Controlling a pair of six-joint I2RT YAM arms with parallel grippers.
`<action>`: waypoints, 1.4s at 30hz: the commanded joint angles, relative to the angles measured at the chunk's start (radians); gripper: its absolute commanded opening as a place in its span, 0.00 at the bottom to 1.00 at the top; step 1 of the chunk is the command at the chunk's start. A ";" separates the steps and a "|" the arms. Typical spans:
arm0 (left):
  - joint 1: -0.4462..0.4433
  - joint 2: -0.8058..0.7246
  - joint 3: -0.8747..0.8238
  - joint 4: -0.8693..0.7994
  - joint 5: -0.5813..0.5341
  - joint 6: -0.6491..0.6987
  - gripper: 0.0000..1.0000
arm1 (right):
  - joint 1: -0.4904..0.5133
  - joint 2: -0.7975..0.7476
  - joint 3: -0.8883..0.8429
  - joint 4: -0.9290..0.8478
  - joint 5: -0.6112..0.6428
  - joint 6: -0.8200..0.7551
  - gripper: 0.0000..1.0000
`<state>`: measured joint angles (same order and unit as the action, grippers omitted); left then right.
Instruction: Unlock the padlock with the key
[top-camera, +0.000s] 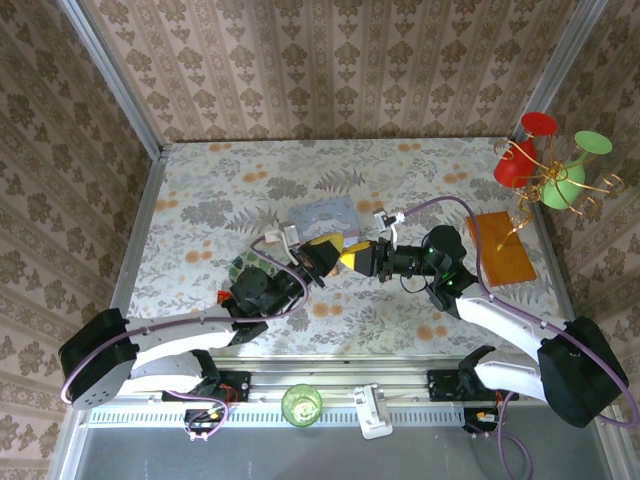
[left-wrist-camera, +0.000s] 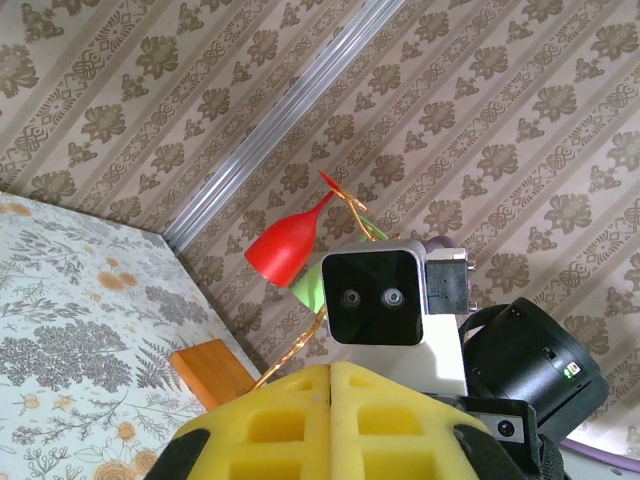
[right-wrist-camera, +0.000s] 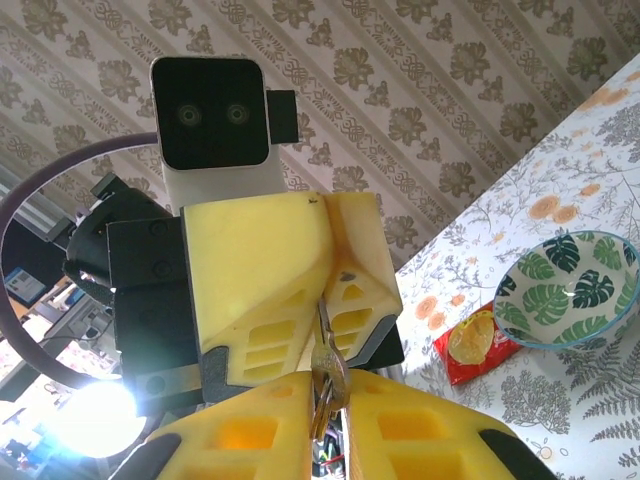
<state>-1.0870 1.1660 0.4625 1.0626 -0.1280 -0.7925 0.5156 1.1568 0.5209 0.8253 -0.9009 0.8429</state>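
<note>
Low centre, right wrist view: bunch of keys (right-wrist-camera: 328, 375), tiny, rigid, likely slick; best gripped by body. Left fingers (right-wrist-camera: 260, 290) pinch its top; right fingers (right-wrist-camera: 250, 430): hold unclear.

We see a floral counter (top-camera: 200, 200) with a pale blue tin (top-camera: 325, 213) near its middle. At far right stand a red goblet (top-camera: 512, 168) and a green goblet (top-camera: 562, 188), with a wooden block (top-camera: 500, 248) just nearer. A leaf-patterned bowl (right-wrist-camera: 570, 290) sits beside a red packet (right-wrist-camera: 480, 345).
</note>
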 joint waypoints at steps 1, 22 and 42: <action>-0.009 0.002 -0.014 0.041 0.001 -0.008 0.00 | 0.006 -0.009 0.021 0.069 0.010 0.021 0.14; 0.029 -0.026 -0.085 0.018 -0.047 -0.085 0.49 | 0.006 -0.075 0.056 -0.201 -0.002 -0.130 0.00; 0.181 -0.137 0.137 -0.634 0.383 -0.034 0.50 | 0.006 -0.015 0.242 -0.760 -0.059 -0.447 0.00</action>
<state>-0.9024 1.0279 0.5816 0.3901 0.1898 -0.8555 0.5171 1.1316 0.7372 0.0628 -0.9108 0.3916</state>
